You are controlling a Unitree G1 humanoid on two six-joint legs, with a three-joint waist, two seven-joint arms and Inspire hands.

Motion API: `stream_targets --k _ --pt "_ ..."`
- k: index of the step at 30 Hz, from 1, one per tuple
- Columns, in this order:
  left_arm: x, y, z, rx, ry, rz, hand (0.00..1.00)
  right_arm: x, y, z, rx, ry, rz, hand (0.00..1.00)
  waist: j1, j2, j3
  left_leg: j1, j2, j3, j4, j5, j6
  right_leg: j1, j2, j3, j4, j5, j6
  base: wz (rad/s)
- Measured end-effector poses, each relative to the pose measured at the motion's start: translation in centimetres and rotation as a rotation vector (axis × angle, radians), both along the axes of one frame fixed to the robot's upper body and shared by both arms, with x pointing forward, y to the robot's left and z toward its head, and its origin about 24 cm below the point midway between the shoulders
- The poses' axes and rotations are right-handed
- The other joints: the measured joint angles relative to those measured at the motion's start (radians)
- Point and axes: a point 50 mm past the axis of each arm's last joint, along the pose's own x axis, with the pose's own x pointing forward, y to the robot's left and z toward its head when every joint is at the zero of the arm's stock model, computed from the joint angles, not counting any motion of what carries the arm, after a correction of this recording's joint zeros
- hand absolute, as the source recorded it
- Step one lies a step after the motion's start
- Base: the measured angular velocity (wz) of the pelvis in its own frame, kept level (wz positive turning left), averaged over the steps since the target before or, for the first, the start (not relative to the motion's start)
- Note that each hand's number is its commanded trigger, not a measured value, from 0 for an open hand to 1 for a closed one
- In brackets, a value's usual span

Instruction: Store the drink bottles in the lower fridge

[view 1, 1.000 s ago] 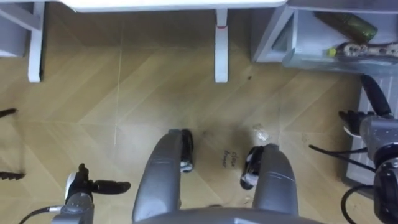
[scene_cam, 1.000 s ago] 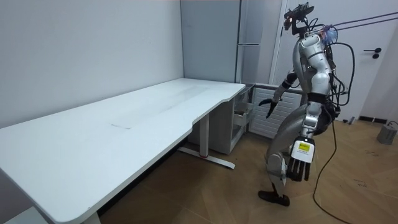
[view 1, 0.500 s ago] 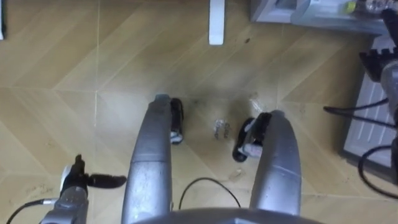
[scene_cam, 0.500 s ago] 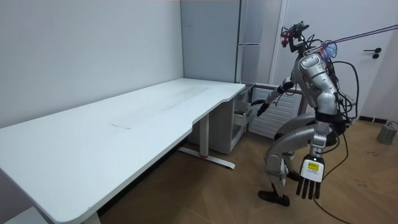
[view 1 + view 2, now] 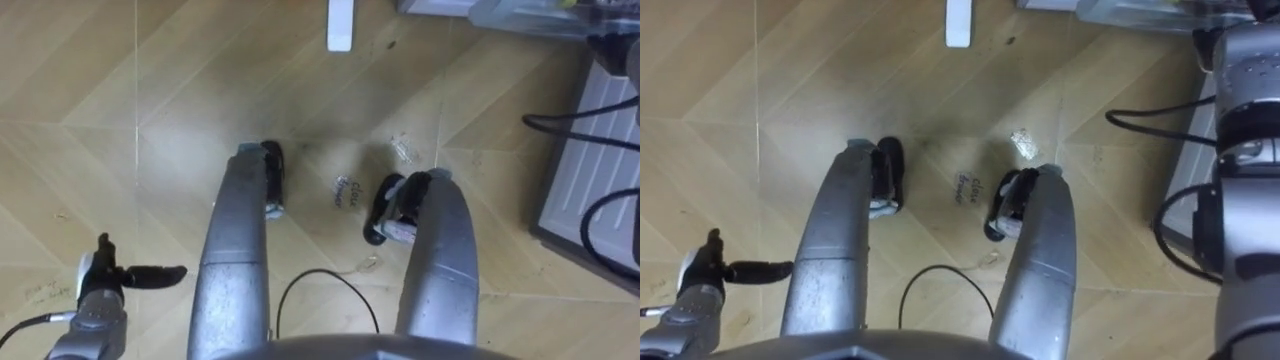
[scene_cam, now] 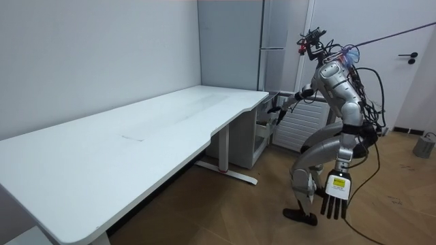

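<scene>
**Left eye view:** my left hand [image 5: 108, 280] hung low by my left leg, fingers straight & relaxed, holding nothing. Wood floor [image 5: 150, 120] below, paper scrap [image 5: 347, 190] betw. my feet. At top right edge was a clear fridge shelf [image 5: 520, 12] w/ sth in it, too cut off to ID as drinks.

**Room view:** I stood bent fwd at the open lower fridge [image 6: 264, 128] beside the white counter [image 6: 136, 136]. My right hand [image 6: 275, 111] reached twd it; couldn't tell its fingers.

**Right eye view:** same scene, right arm ran up to that shelf.

**Progress, my guess:** near the end of the task. I couldn't confirm any drinks stowed, but loading was prob. done, with only closing left to do.
</scene>
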Motion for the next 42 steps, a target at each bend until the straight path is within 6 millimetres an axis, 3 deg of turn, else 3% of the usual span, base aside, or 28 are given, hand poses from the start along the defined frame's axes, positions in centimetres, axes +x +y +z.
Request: stream_targets --k 6,10,13,18,20,26,28,32,42 --pt "-1.2 0.2 -0.2 0.001 0.020 0.019 0.00 0.4 0.2 1.2 0.021 0.029 -0.039 0.00 0.014 0.002 -0.0005 0.006 0.001 -0.018 -0.014 0.008 -0.016 0.009 0.003 -0.018 0.000 -0.004 -0.024 0.06" --pt "-2.5 0.4 -0.5 0.002 0.055 0.034 0.00 0.3 0.1 1.4 0.011 0.066 -0.057 0.00 0.040 0.004 -0.0015 0.010 0.001 -0.039 -0.023 0.018 -0.032 0.025 0.003 -0.043 0.000 -0.011 -0.039 0.08" --pt "-3.0 0.6 -0.5 0.005 0.071 0.045 0.00 -0.1 -0.6 1.6 -0.018 0.126 -0.095 0.00 0.086 0.007 -0.0002 0.028 0.000 -0.051 -0.030 0.026 -0.044 0.045 0.001 -0.056 0.004 -0.015 -0.053 0.08" --pt "-4.1 1.3 -0.5 0.019 0.085 0.076 0.00 -0.3 -0.6 1.4 -0.009 0.160 -0.121 0.00 0.103 0.012 0.0017 0.061 -0.016 -0.091 -0.071 0.054 -0.073 0.089 -0.005 -0.096 -0.004 -0.034 -0.069 0.21" --pt "-4.4 1.3 -0.5 0.018 0.091 0.075 0.00 -0.4 -0.7 1.4 -0.015 0.175 -0.139 0.00 0.111 0.011 0.0021 0.063 -0.018 -0.107 -0.089 0.074 -0.084 0.098 -0.018 -0.122 -0.003 -0.037 -0.091 0.21" --pt "-5.0 1.7 -0.4 0.031 0.085 0.073 0.00 -0.2 -0.3 2.0 -0.024 0.159 -0.146 0.00 0.134 0.011 0.0023 0.069 -0.015 -0.152 -0.112 0.105 -0.121 0.113 -0.016 -0.165 -0.002 -0.037 -0.140 0.09" --pt "-5.4 1.9 -0.3 0.038 0.086 0.072 0.00 -0.2 -0.3 2.0 -0.029 0.160 -0.147 0.00 0.140 0.011 0.0025 0.082 -0.013 -0.157 -0.116 0.111 -0.125 0.131 -0.017 -0.175 -0.001 -0.042 -0.146 0.06" --pt "-6.4 2.5 -0.2 0.046 0.111 0.068 0.00 -0.2 -0.3 2.1 -0.041 0.156 -0.151 0.00 0.148 0.012 0.0032 0.099 -0.009 -0.168 -0.112 0.109 -0.122 0.159 -0.017 -0.192 -0.001 -0.054 -0.143 0.06" --pt "-6.7 2.8 -0.1 0.046 0.113 0.060 0.00 0.2 0.4 2.9 -0.057 0.104 -0.149 0.00 0.164 0.016 0.0058 0.103 -0.016 -0.167 -0.097 0.100 -0.112 0.171 -0.014 -0.189 -0.004 -0.046 -0.127 -0.01"
